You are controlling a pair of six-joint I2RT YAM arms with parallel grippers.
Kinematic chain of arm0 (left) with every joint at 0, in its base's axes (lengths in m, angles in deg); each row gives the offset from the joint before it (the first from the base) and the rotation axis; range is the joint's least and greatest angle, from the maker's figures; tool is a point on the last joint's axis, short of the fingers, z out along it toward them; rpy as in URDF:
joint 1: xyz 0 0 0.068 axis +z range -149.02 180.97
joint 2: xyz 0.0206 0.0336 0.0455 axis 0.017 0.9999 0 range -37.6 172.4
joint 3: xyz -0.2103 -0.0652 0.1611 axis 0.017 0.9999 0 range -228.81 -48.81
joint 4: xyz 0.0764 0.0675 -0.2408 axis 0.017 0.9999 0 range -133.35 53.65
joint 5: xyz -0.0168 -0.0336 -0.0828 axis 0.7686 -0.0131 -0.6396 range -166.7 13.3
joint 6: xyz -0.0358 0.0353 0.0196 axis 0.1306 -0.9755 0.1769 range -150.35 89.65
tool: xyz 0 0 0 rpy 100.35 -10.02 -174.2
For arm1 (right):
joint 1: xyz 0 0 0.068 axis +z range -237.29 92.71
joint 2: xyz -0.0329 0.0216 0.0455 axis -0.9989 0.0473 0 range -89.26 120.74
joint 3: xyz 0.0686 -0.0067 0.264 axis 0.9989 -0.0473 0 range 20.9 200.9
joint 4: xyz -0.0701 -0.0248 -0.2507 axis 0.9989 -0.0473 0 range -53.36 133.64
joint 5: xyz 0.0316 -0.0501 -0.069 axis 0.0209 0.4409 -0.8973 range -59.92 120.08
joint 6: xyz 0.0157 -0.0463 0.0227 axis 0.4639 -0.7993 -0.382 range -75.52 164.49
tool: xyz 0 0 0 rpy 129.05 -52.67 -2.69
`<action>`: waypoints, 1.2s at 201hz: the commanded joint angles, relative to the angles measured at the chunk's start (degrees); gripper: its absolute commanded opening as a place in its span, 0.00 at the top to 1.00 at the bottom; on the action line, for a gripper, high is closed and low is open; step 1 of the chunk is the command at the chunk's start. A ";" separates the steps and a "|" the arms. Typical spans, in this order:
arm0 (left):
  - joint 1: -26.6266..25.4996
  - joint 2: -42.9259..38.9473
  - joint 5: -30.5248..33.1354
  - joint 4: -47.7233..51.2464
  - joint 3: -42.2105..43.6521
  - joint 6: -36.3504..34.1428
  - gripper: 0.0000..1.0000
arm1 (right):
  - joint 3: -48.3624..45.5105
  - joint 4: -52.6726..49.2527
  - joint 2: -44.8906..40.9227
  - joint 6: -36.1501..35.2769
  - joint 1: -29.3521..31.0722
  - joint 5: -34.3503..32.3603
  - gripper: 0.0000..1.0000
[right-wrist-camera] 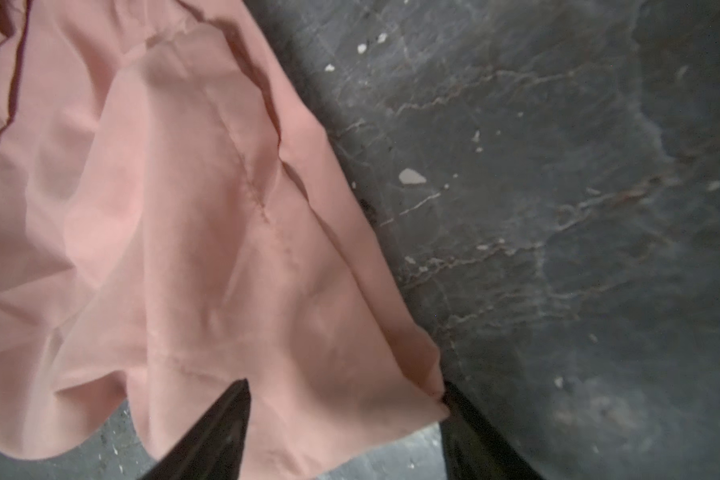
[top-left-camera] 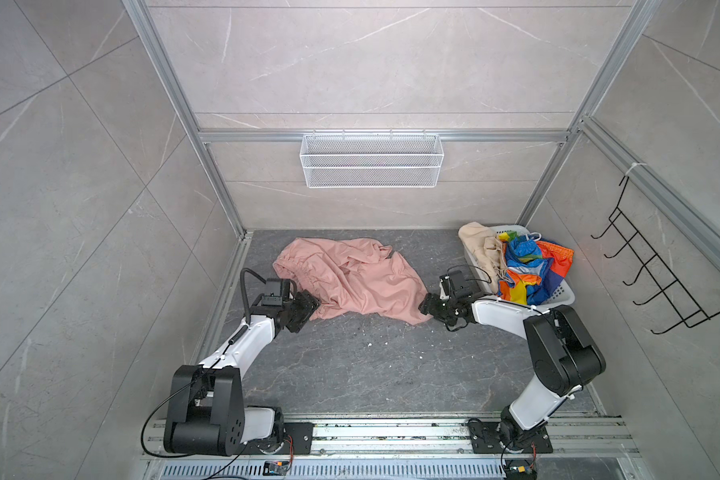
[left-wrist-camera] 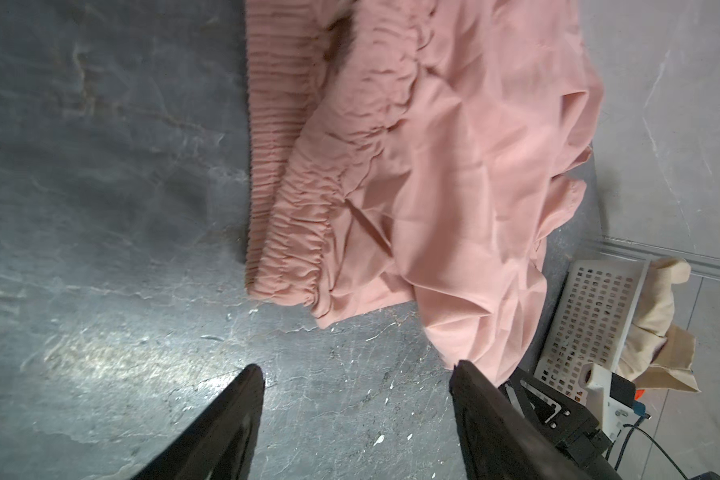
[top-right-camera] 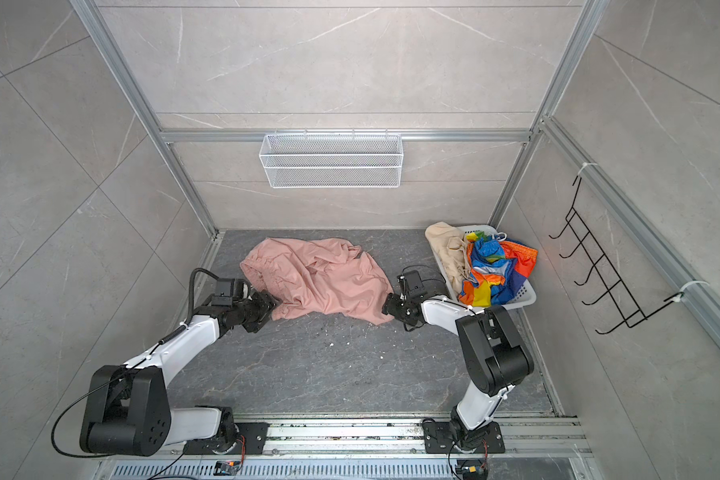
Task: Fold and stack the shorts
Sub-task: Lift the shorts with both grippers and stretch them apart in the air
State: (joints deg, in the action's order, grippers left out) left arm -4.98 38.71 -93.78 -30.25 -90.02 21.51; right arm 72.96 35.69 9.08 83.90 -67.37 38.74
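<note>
pink shorts crumpled between my two hands, one at each end

here we go: the pink shorts (top-left-camera: 350,278) lie crumpled on the tabletop (top-left-camera: 371,365), long axis running across me, from far left down to near right. the waistband (left-wrist-camera: 283,232) points toward my left side, the leg hem (right-wrist-camera: 412,374) toward my right.

left hand (left-wrist-camera: 356,370) sits low at the waistband end, spread wide, only bare tabletop between its fingers. the cloth lies just ahead of it, and it grips nothing.

right hand (right-wrist-camera: 346,384) is the closer one. it straddles the hem corner, the fingers stand apart, and pink fabric lies between them, not yet pinched.

so i judge the next move turns on that span: each hand owns its own end, and pulling apart along the axis should flatten the cloth for a fold.

beige shorts (top-left-camera: 481,245) and rainbow shorts (top-left-camera: 528,266) wait heaped in the white basket (top-left-camera: 562,297) at far right, just beyond my right arm.
</note>
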 commanded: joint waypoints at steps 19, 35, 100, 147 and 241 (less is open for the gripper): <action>0.29 3.27 -1.10 -9.08 3.96 5.93 0.29 | 0.22 0.23 2.11 1.08 -0.13 0.99 0.37; 0.33 6.17 -0.51 -10.37 3.39 6.15 0.31 | 0.07 0.21 1.78 0.98 -0.16 0.64 0.43; 0.41 16.46 1.20 -19.40 2.07 7.64 0.72 | -1.04 0.31 -0.68 0.86 -0.23 0.15 0.80; 0.41 13.29 0.51 -17.33 -1.03 4.87 1.00 | -0.21 -2.94 -5.14 0.34 -0.63 -0.84 1.00; 11.62 1.36 -2.26 11.15 -35.73 -3.88 1.00 | 23.60 -28.97 -28.12 -10.44 -9.63 -4.15 1.00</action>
State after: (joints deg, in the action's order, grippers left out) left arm 1.90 44.13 -93.91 -27.65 -119.35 20.96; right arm 88.15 17.05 -14.50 78.40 -75.21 37.02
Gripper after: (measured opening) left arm 0.062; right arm 0.044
